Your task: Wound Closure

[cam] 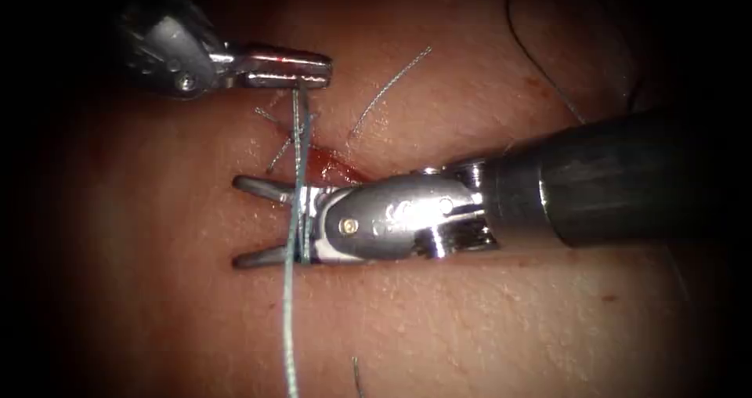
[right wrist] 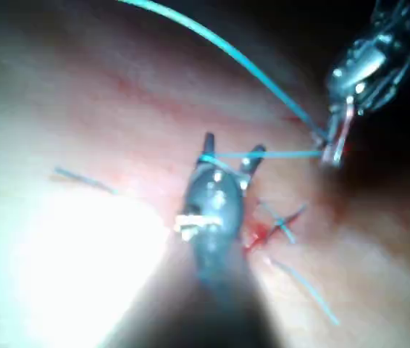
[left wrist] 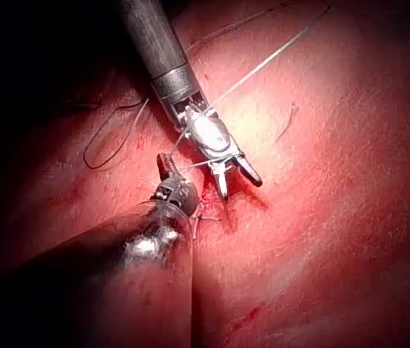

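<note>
The left tool [cam: 323, 67] hangs above the cut's upper end [cam: 333, 165], its jaws shut on the blue-grey thread [cam: 288, 320]. From there the thread runs straight down, taut, to the lower edge of the endoscope view. The right tool [cam: 239, 222] reaches in from the right with its jaws open wide, holding nothing. The thread crosses both jaws close to their hinge. In the right wrist view the thread [right wrist: 277, 154] stretches from the right tool [right wrist: 232, 145] to the left tool [right wrist: 332, 156]. The left wrist view shows the open right tool [left wrist: 240, 187] beside the left tool [left wrist: 163, 161].
Short cut ends of thread [cam: 388, 88] stick up from the tissue around an earlier stitch [cam: 286, 135]. Red fluid marks the cut beside the right tool's wrist. A dark loop of thread [cam: 540, 61] lies on the tissue at the upper right.
</note>
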{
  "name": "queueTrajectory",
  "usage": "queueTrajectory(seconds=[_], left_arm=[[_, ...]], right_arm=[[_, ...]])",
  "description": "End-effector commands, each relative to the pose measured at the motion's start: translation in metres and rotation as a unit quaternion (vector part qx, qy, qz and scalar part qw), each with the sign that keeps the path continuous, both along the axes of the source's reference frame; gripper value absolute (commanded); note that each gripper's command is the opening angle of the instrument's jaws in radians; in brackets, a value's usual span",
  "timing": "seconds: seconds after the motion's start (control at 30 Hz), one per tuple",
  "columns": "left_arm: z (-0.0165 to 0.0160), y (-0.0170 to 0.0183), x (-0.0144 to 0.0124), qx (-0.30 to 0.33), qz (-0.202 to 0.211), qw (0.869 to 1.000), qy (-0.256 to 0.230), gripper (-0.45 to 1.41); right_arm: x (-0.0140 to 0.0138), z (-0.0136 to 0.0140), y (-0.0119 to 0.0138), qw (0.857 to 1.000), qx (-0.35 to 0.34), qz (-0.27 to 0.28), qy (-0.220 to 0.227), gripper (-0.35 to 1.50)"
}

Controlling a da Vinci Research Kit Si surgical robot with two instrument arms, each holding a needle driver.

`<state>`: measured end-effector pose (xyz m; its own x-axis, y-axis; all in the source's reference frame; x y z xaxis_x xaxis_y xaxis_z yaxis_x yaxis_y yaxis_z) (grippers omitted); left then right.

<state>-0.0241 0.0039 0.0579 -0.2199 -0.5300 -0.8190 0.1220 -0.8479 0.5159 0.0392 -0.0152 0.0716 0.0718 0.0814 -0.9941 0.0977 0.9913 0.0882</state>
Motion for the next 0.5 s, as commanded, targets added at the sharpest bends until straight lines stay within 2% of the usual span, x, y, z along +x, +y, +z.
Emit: queueTrajectory(seconds=[0.03, 0.07, 0.1, 0.27, 0.5], left_arm=[[0.0006, -0.0001, -0.0006, -0.001, 0.001, 1.000, -0.001, -0.45], [0.0009, -0.0002, -0.0006, -0.002, 0.001, 1.000, -0.001, -0.45], [0.0018, -0.0004, -0.0006, 0.000, 0.005, 1.000, -0.004, -0.45], [0.0039, -0.0007, -0.0003, -0.001, 0.007, 1.000, -0.003, -0.45], [0.0048, -0.0004, -0.0001, -0.001, 0.010, 1.000, -0.003, -0.45]], right_arm=[[0.0005, 0.0008, -0.0002, 1.000, 0.004, 0.002, 0.002, 0.93], [0.0004, 0.0009, 0.0001, 1.000, 0.010, 0.002, 0.010, 0.91], [0.0001, 0.0011, 0.0009, 0.999, 0.032, 0.008, 0.043, 0.91], [0.0000, 0.0017, 0.0012, 0.994, 0.064, 0.019, 0.082, 0.91], [0.0003, 0.0016, 0.0008, 0.991, 0.080, 0.015, 0.102, 0.90]])
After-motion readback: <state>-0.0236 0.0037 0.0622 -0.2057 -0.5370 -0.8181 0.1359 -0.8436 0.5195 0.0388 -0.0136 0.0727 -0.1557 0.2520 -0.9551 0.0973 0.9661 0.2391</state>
